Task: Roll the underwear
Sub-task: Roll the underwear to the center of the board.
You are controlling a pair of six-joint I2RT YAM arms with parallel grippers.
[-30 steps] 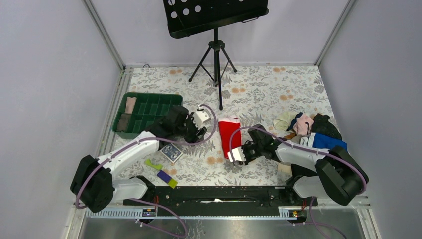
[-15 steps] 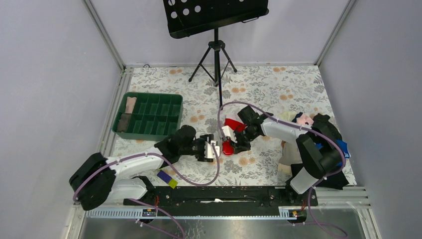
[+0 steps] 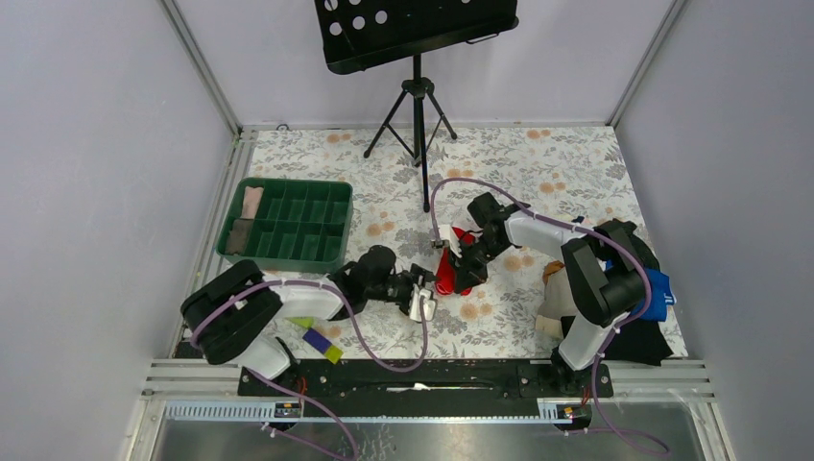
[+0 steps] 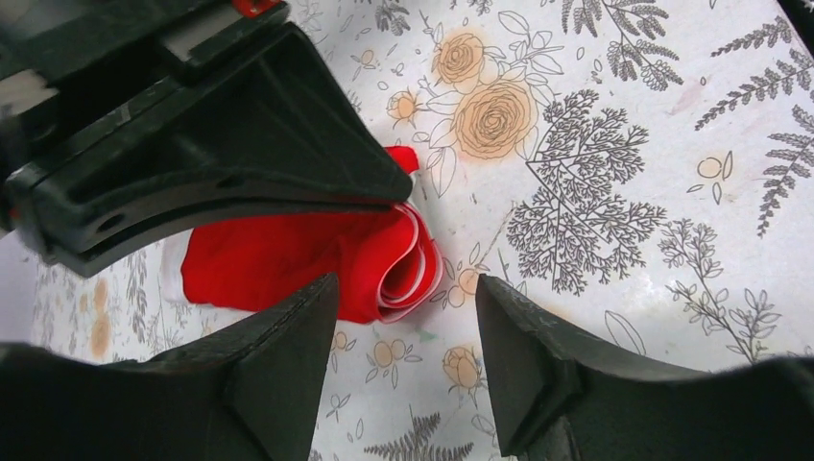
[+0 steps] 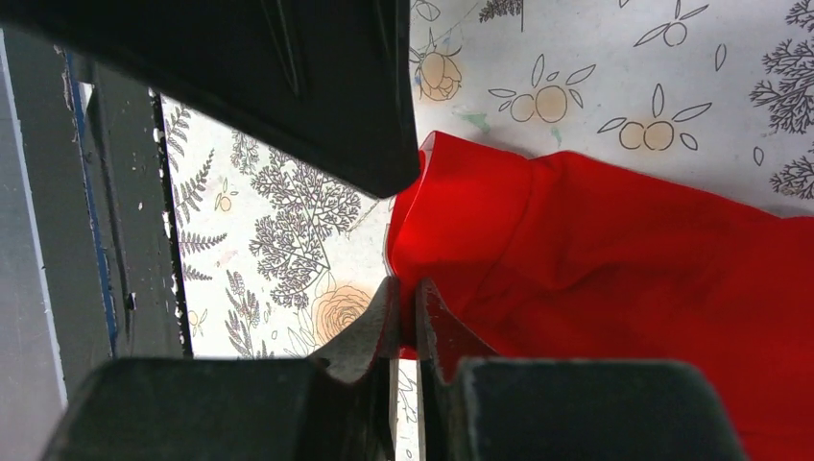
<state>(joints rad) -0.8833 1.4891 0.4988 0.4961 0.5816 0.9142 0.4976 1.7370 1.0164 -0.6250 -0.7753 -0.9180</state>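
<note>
One red underwear [image 3: 445, 278], partly rolled, its white-pink trim spiralled at the open end, lying mid-tabletop [image 3: 538, 173] on the floral cover. Right gripper [image 5: 408, 305] clenched on the cloth's edge, atop the roll. Left gripper [image 4: 405, 288] released, jaws spread just before the roll's end. Green compartment tray [image 3: 288, 184] well apart at left; music stand [image 3: 418, 96] behind.

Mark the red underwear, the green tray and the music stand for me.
underwear [image 4: 288, 261], left wrist view, red cloth behind the rolled end.
green tray [image 3: 302, 216], top view, bare middle compartments.
music stand [image 3: 413, 29], top view, black perforated desk.
</note>
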